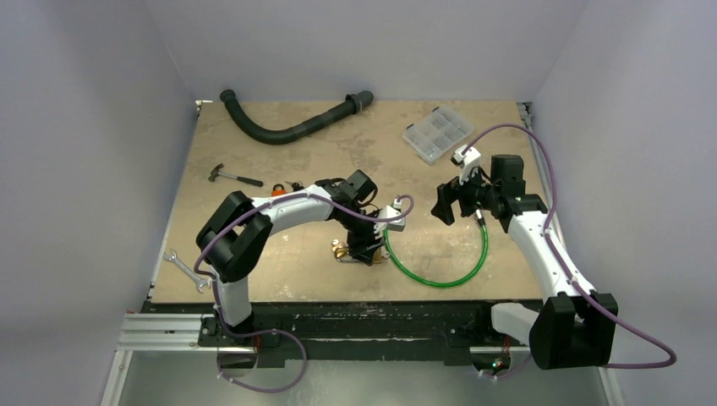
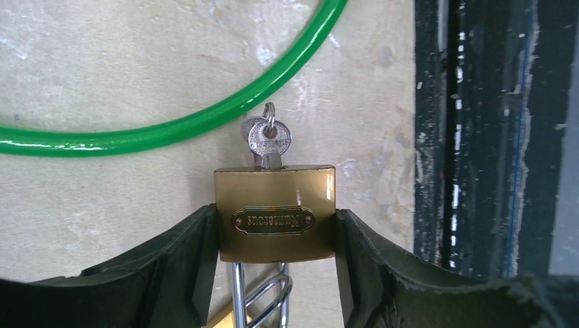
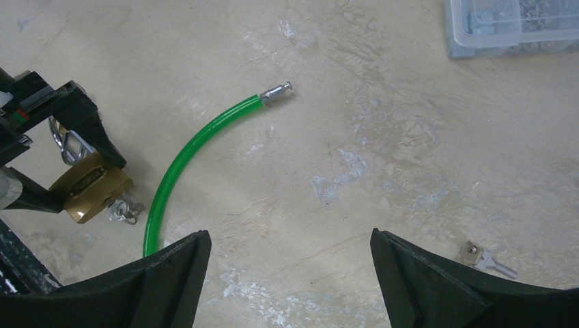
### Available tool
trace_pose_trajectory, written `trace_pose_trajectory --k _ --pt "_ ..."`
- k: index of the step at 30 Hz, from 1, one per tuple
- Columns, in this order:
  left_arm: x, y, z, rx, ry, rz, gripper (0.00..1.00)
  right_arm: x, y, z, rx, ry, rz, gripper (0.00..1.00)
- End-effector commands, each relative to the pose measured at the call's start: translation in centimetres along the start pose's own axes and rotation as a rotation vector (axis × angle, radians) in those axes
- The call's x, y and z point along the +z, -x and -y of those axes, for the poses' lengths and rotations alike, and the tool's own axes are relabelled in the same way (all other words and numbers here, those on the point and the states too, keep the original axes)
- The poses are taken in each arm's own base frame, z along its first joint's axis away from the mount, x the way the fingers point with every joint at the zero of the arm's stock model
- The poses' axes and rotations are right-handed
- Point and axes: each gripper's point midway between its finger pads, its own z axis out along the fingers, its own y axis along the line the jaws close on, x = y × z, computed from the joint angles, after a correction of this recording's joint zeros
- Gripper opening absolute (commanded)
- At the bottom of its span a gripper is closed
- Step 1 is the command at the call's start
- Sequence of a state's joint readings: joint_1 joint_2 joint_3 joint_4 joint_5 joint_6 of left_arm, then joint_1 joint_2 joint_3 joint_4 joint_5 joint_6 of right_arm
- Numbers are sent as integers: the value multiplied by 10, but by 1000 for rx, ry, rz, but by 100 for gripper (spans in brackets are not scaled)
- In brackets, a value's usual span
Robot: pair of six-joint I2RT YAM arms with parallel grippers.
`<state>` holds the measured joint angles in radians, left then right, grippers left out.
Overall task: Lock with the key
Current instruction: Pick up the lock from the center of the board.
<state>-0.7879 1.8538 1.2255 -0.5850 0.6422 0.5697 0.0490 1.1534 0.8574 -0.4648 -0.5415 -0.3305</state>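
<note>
Down by the table's [image 1: 380,152] front edge, the left gripper [image 2: 276,236] is clamped on the brass padlock [image 2: 275,212], with the key [image 2: 268,140] poking out at 12 o'clock in the wrist view. The green cable [image 2: 171,126] curves just past it. The right gripper [image 3: 290,273] hangs wide open and empty, around 2 o'clock from the padlock.

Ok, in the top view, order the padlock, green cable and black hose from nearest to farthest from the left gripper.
1. Padlock: clamped in the left gripper, toward the near edge.
2. Cable: its loop lies just to the gripper's right.
3. Hose: farthest, at the back, toward the left.
</note>
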Motion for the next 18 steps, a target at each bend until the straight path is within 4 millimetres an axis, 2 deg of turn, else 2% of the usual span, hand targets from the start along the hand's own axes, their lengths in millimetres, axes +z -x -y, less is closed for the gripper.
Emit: trace_pose_trajectory --k 1,7,18 --pt "-12 25 23 -1 -121 74 2 -1 1 -1 1 7 13 97" --pt "-19 26 28 -12 -127 76 1 2 2 -1 7 18 11 97" --pt "-40 42 36 -13 -162 107 0 1 8 -7 -4 54 32 97"
